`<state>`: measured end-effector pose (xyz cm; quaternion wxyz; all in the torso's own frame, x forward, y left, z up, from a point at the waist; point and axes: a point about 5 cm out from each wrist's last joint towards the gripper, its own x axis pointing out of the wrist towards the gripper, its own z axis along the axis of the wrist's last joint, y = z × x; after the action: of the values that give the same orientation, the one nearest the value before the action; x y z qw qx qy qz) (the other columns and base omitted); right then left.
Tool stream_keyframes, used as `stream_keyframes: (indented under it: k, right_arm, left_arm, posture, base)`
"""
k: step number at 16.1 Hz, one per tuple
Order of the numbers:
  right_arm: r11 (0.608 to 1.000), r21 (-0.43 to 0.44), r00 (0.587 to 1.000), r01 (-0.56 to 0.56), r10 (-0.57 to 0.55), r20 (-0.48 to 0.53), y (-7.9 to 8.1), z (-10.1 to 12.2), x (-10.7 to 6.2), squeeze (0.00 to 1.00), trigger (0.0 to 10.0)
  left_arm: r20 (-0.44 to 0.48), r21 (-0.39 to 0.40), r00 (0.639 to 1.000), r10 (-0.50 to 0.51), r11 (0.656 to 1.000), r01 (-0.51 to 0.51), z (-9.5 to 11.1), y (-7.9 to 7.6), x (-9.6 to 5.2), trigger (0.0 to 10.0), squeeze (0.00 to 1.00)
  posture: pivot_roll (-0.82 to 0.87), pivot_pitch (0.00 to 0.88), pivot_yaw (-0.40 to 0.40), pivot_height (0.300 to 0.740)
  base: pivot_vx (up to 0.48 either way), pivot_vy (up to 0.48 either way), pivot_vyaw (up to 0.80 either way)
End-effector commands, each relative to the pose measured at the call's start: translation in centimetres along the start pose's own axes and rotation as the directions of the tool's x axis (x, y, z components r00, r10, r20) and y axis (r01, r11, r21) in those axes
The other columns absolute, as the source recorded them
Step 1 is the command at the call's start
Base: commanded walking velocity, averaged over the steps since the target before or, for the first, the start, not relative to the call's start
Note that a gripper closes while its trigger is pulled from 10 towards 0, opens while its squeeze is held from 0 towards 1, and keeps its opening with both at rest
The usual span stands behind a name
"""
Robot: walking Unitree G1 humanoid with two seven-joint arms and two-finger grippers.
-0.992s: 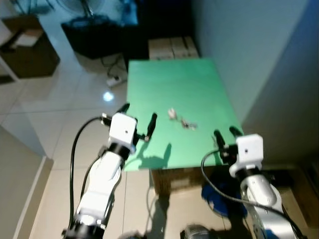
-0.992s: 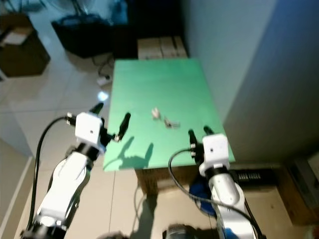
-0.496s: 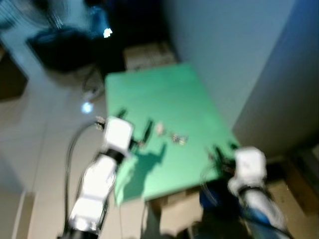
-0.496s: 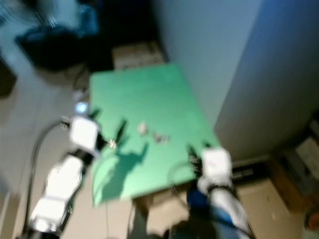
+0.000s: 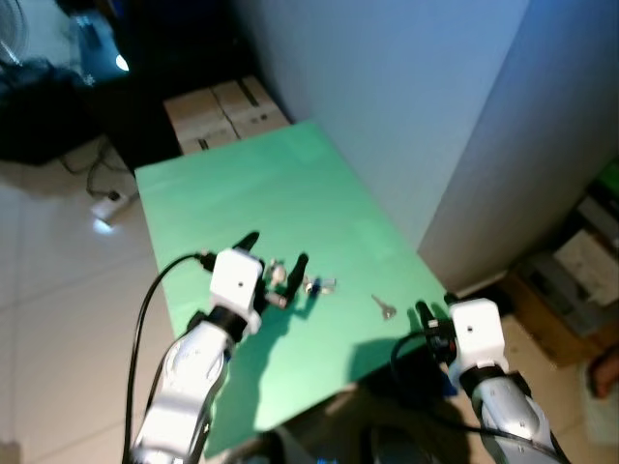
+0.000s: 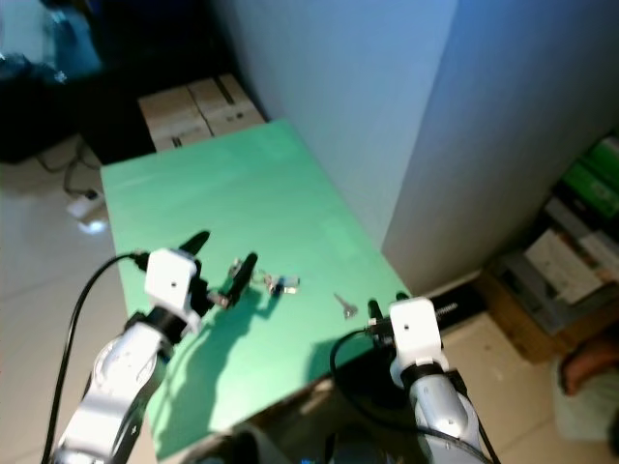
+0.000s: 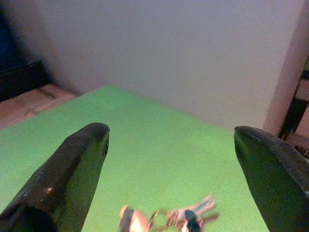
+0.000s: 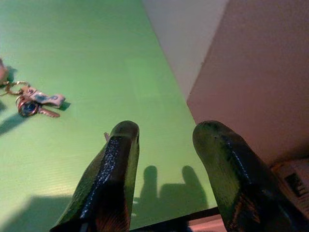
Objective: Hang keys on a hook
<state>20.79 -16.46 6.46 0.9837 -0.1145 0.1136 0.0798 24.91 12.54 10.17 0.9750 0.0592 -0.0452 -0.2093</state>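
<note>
A bunch of keys (image 5: 302, 283) with a small fob lies on the green table (image 5: 261, 184), near its middle. A single loose key (image 5: 384, 307) lies a little to the right, toward the table's near right corner. My left gripper (image 5: 277, 247) is open well above and behind the bunch. In the left wrist view the keys (image 7: 169, 220) lie low between the two fingers (image 7: 72, 174). Over the near right corner my right gripper (image 5: 435, 307) is open and holds nothing. The right wrist view has the bunch (image 8: 34, 101) off to one side.
A pale wall (image 5: 387, 97) runs along the table's right side, with a grey panel (image 5: 522, 145) next to it. Cardboard boxes (image 5: 227, 106) stand past the far end. A power strip (image 5: 104, 205) lies on the tiled floor to the left. Stacked items (image 5: 590, 251) sit at far right.
The camera has swung and moved closer, blurring midway. My left gripper now stands closer to the key bunch, which earlier lay farther right of it. One key now lies apart.
</note>
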Motion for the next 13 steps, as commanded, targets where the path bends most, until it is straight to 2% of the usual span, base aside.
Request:
stream_keyframes:
  k: [1, 4, 5, 6, 7, 10, 13]
  right_arm:
    - [0.999, -0.006, 0.999, -0.039, 0.039, -0.014, 0.7, -0.1, 0.3, 0.0, 10.0]
    - [0.997, -0.031, 0.997, -0.072, 0.072, 0.006, 1.0, 0.5, 1.3, 0.0, 10.0]
    - [0.996, -0.028, 0.997, -0.081, 0.082, 0.012, 1.1, 0.6, 1.6, 0.0, 10.0]
    - [0.994, -0.027, 0.995, -0.102, 0.102, 0.006, 1.2, 0.5, 2.0, 0.0, 10.0]
    - [0.988, -0.044, 0.989, -0.151, 0.151, -0.009, 1.7, 0.2, 2.3, 0.0, 10.0]
    - [0.971, -0.021, 0.971, -0.239, 0.239, -0.009, 2.5, -0.1, 3.0, 0.0, 10.0]
    - [0.965, -0.05, 0.966, -0.259, 0.258, -0.025, 2.6, -0.6, 3.8, 0.0, 10.0]
  left_arm:
    - [-0.024, 0.016, 1.0, 0.018, 1.0, -0.017, -0.2, 0.4, -0.5, 10.0, 0.0]
    - [-0.021, 0.021, 0.999, 0.048, 0.999, -0.047, 0.0, 0.6, -0.6, 10.0, 0.0]
    - [-0.021, 0.024, 0.999, 0.047, 0.999, -0.047, 0.0, 0.6, -0.6, 10.0, 0.0]
    - [-0.028, 0.007, 0.998, 0.05, 0.999, -0.05, 0.0, 0.6, -0.5, 10.0, 0.0]
    - [-0.034, 0.01, 0.998, 0.056, 0.998, -0.056, 0.0, 0.8, -0.5, 10.0, 0.0]
    - [-0.033, 0.033, 0.997, 0.065, 0.997, -0.064, 0.3, 1.2, -0.4, 10.0, 0.0]
    - [-0.034, 0.042, 0.997, 0.062, 0.997, -0.061, 0.4, 1.5, -0.4, 10.0, 0.0]
  posture:
    - [-0.19, 0.183, 0.038, 0.74]
    - [-0.18, 0.193, 0.028, 0.74]
    - [-0.18, 0.193, 0.025, 0.74]
    - [-0.17, 0.198, 0.025, 0.74]
    - [-0.17, 0.2, 0.026, 0.74]
    - [-0.15, 0.208, 0.032, 0.74]
    - [-0.14, 0.211, 0.045, 0.74]
  base:
    - [0.0, -0.352, 0.0]
    - [0.0, -0.375, 0.57]
    - [0.0, -0.255, 0.0]
    - [0.0, 0.0, 0.0]
    - [0.0, 0.0, 0.0]
    - [0.0, 0.0, 0.0]
    - [0.0, 0.0, 0.0]
